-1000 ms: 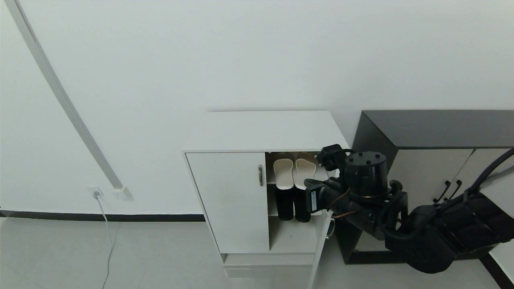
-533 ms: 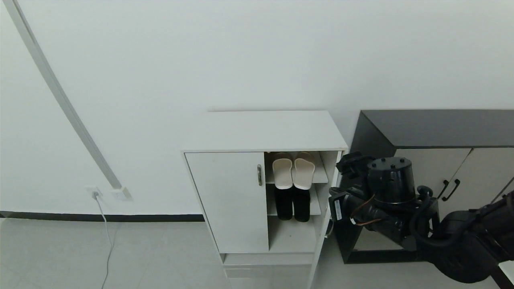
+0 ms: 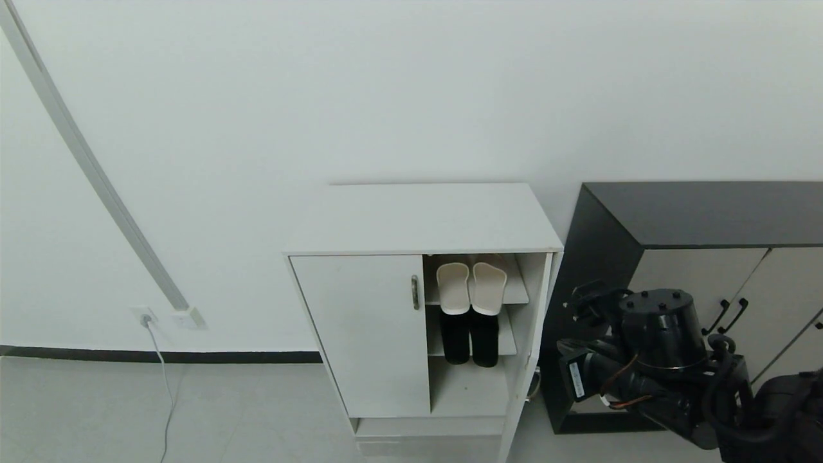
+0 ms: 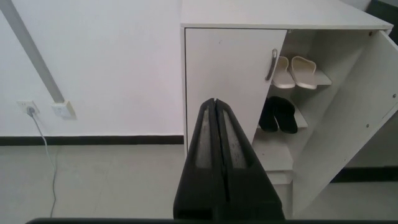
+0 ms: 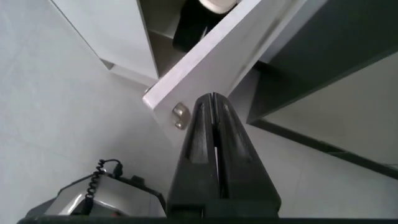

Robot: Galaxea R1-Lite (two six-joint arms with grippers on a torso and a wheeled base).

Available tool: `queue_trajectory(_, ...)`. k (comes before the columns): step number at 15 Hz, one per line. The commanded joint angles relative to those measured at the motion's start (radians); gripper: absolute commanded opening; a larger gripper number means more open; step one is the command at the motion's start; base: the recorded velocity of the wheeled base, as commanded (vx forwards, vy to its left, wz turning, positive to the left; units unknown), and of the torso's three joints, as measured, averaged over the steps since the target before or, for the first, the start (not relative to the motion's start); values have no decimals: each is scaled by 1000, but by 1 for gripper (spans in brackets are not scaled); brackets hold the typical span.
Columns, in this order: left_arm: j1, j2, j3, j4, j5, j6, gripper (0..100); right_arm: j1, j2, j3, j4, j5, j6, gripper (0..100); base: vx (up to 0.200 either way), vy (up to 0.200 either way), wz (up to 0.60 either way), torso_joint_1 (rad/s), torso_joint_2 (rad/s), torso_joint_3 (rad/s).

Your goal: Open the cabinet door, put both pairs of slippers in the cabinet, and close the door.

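Back comes the right arm (image 3: pixel 649 347), pulled away from the mouth of the cabinet (image 3: pixel 424 215), down and to the right. The head camera has tipped a touch too, so the whole scene sits lower.

Head view: left door (image 3: pixel 360 328) closed, right door (image 3: pixel 537 321) swung out edge-on. White slippers (image 3: pixel 471 287) on the top shelf, black slippers (image 3: pixel 469 337) on the one below, both pairs inside. The arm sits in front of the black sideboard (image 3: pixel 675 212), just beside the open door.

Left wrist view: left gripper (image 4: pixel 214 102) has its fingers pressed flat together, holding nothing, well back from the cabinet and facing the closed door.

Right wrist view: right gripper (image 5: pixel 213 99) is clamped to a thin seam as well, empty, nose aimed at a corner of the right door. It's near, but contact isn't clear.

Only the closing looks left. Watch it: both pairs seem to poke past their shelf fronts, so a swinging door could catch them and bounce. A push on that thin edge could slide off, or the arm could scrape the sideboard.
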Motion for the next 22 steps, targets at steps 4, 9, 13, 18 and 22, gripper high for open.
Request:
queue_trajectory(4,1,1,0,0,2,-2,0,-7,121,-57,-17,6,3,0,0,0,0,0,0,0)
queue_trajectory(9,1,1,0,0,2,-4,0,-6,199,-140,-17,12,27,0,0,0,0,0,0,0)
queue_trajectory(13,1,1,0,0,2,-2,0,-6,267,-200,-54,35,39,0,0,0,0,0,0,0)
queue_trajectory(18,1,1,0,0,2,-2,0,-1,368,-264,-138,35,39,0,0,0,0,0,0,0)
queue_trajectory(22,1,1,0,0,2,-2,0,-2,448,-375,-146,35,41,0,0,0,0,0,0,0)
